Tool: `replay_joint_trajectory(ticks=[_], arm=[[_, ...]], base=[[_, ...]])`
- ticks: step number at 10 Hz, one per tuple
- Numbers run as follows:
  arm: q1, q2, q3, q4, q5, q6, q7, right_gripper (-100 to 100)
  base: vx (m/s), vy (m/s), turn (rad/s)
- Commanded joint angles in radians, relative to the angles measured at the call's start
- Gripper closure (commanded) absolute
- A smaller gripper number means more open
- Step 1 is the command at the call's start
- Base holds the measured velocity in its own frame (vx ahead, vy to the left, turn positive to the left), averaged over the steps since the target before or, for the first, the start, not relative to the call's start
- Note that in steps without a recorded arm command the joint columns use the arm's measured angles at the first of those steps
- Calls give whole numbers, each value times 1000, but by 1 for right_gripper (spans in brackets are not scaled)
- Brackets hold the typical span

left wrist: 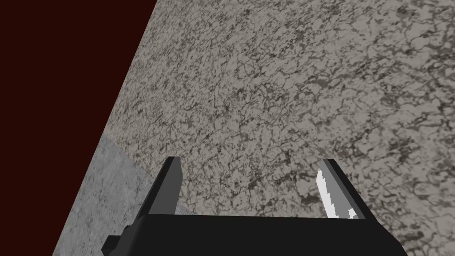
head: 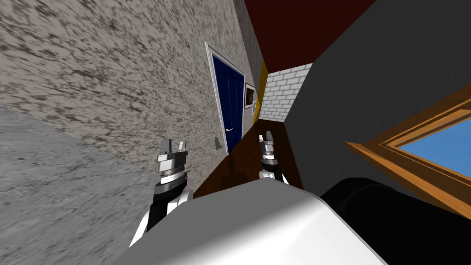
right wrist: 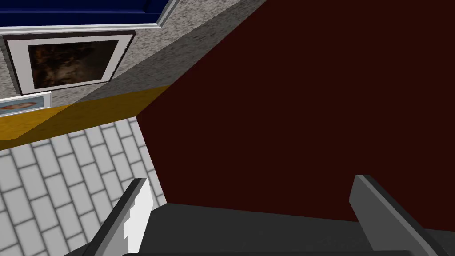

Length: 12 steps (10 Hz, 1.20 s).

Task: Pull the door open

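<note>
Both tools open: left tool point(head: 175, 145) raised close to the speckled grey-brown wall point(head: 115, 69), its two blades well apart with nothing between them; seen from the left wrist, fingers point(left wrist: 331, 191) pointing straight at that same mottled surface, not touching it. Right tool point(head: 265, 136) held up over the dark brown floor point(head: 248, 161), blades likewise spread and gripping nothing; from the right wrist, fingers point(right wrist: 137, 209) aimed toward the far corner where a white brick wall point(head: 280, 94) meets a yellow strip point(head: 263, 83) under the dark red ceiling point(head: 299, 27). Task's thing, the dark blue door point(head: 230, 101), set in a white frame point(head: 212, 60) farther along the speckled wall, well ahead of both tools and touched by neither. Lying flush in that frame. Small pale lever handle point(head: 229, 130) on the door's side nearer the tools. Just past the door, on the same wall, a white-bordered dark picture point(head: 249, 95); short of the door, low on the wall, a small dark shadow cast by a gripper. Opposite side of the passage: a plain dark grey wall point(head: 368, 69) with a wooden-framed window point(head: 414, 147), blue in the pane. Behind the left tool, a paler grey wall point(head: 46, 184) meeting the speckled one.
</note>
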<state>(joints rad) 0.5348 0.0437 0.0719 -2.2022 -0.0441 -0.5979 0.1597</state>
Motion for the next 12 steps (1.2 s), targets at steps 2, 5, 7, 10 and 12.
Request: replay_joint_trajectory(ticks=[2, 5, 7, 10, 12], arm=[[-11, -21, 9, 43, -9, -13, -15, -100], [-29, -53, 24, 113, -25, -36, -40, -100], [-43, -77, 35, 169, -37, -53, -59, -100], [-59, -104, 48, 233, -51, -74, -82, -100], [-72, -124, 58, 282, -62, -89, -99, -100]], base=[[60, 11, 97], [137, -43, 116], [98, -26, 113], [111, -23, 110], [93, -38, 118]])
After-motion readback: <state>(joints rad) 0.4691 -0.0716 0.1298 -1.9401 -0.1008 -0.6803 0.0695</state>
